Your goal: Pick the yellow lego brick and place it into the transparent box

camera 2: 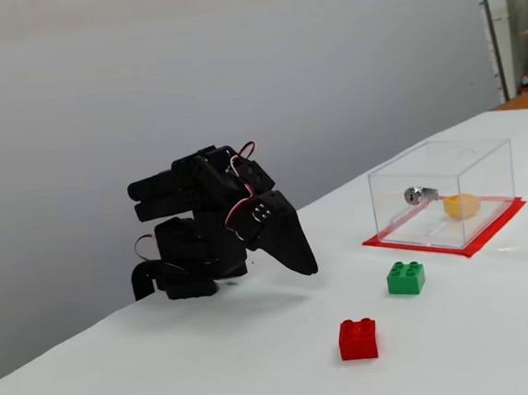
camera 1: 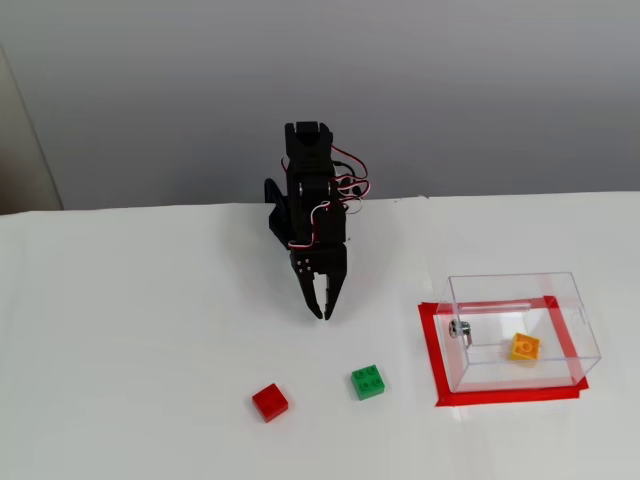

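The yellow lego brick (camera 1: 525, 347) (camera 2: 462, 205) lies on the floor of the transparent box (camera 1: 575, 305) (camera 2: 482, 155), which stands on a red taped rectangle at the right in both fixed views. My black gripper (camera 1: 322, 313) (camera 2: 310, 269) is folded down low over the table near the arm's base, far left of the box. Its fingers are together with nothing between them.
A green brick (camera 1: 368, 382) (camera 2: 406, 277) and a red brick (camera 1: 269, 402) (camera 2: 358, 338) lie on the white table in front of the gripper. A small metal fitting (camera 1: 459, 328) (camera 2: 415, 194) sits on the box's left wall.
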Robot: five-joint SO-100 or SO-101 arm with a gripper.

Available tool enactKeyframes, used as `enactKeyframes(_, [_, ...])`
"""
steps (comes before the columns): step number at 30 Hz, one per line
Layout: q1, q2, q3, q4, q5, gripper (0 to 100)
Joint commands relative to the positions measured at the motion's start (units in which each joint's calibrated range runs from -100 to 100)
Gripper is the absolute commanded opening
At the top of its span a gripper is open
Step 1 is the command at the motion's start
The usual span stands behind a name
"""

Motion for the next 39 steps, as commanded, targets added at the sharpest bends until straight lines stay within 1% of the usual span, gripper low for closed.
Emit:
enactKeyframes(1, [0.86, -1.94, 0.67, -0.05, -0.68, 2])
enactKeyframes(6, [0.2, -2.11, 2.93, -0.14, -0.73, 2])
enactKeyframes(39, [0.27, -2.2, 3.02, -0.83, -0.68, 2])
